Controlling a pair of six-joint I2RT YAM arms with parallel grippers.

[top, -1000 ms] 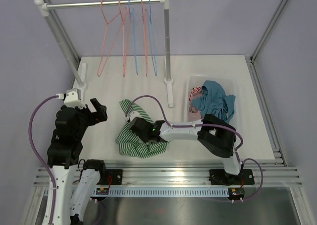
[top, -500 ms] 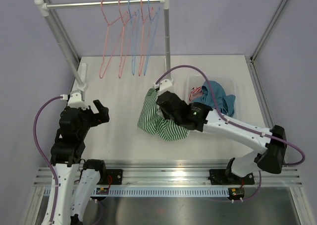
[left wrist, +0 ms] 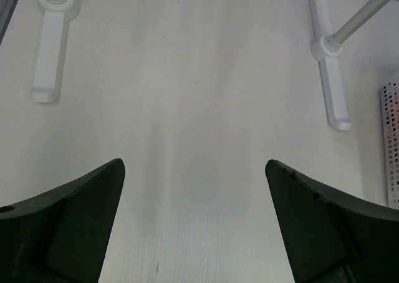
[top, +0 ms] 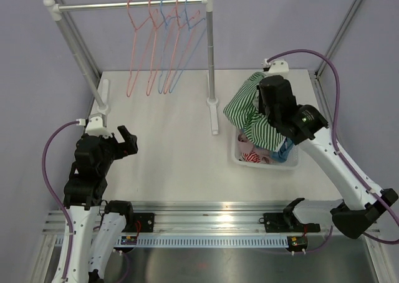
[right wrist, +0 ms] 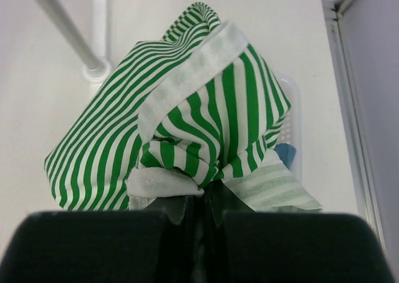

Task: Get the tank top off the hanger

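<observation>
Tank top (right wrist: pixel 187 108) hangs pinched in the right pincer (right wrist: pixel 198 196) over the bin (top: pixel 265 163); left pincer (left wrist: pixel 193 164) gapes wide.

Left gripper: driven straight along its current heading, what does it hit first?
Probably the bare table. The left gripper is open, with nothing between its fingers and the surface. The rack feet sit off to either side. Depth is unclear.

A clear bin (top: pixel 267 165) (blue and red clothes (top: pixel 250 153) inside) stands just beside the white rack (top: pixel 210 52).
</observation>
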